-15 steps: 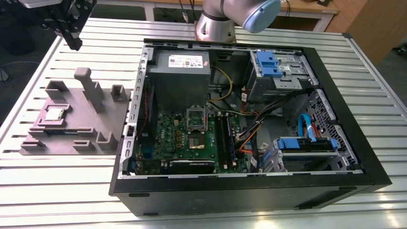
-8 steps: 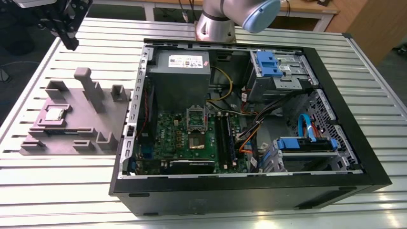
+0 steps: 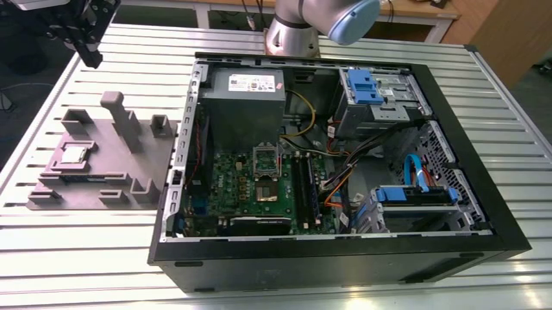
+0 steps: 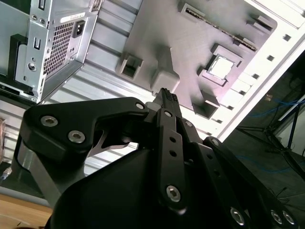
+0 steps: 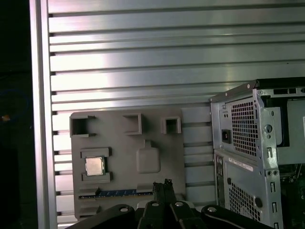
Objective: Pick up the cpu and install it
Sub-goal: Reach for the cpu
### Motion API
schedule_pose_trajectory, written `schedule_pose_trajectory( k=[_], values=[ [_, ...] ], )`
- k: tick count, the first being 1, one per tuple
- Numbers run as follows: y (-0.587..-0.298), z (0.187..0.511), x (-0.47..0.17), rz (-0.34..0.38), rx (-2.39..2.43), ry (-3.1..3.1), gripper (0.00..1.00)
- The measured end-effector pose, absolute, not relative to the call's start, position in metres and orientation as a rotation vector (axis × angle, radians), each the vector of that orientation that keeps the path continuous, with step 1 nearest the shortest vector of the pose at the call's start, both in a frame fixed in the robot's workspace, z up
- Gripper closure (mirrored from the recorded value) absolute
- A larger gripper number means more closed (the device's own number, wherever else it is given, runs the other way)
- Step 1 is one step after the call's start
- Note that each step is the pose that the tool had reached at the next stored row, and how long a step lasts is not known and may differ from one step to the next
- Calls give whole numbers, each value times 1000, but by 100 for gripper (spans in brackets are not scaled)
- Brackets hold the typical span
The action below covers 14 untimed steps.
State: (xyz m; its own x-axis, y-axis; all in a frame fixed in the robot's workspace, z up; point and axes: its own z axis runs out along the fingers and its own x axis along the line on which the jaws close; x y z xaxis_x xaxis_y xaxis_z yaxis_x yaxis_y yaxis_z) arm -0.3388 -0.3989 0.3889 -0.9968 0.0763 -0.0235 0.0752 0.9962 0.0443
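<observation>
In a square recess of the grey holder plate (image 3: 103, 169): the cpu (image 3: 75, 154). Lies flat, metal top up, touched by nothing. High over the slatted table (image 3: 86, 258), well apart from the chip: the gripper (image 3: 92, 60), fingers pressed together, gripping nothing. Just beside the plate, toward the exterior view's right: the open computer case (image 3: 328, 255), green motherboard (image 3: 229, 171) inside.

Exterior view from above, wrist views too — sharing grey fixture (image 3: 103, 161) (image 4: 157, 28) (image 5: 124, 162)
</observation>
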Motion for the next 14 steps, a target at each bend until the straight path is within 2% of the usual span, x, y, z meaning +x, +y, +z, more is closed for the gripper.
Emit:
schedule_pose_trajectory(
  k=[14],
  values=[
    [-399, 388, -355, 68, 118, 3113, 90]
  ],
)
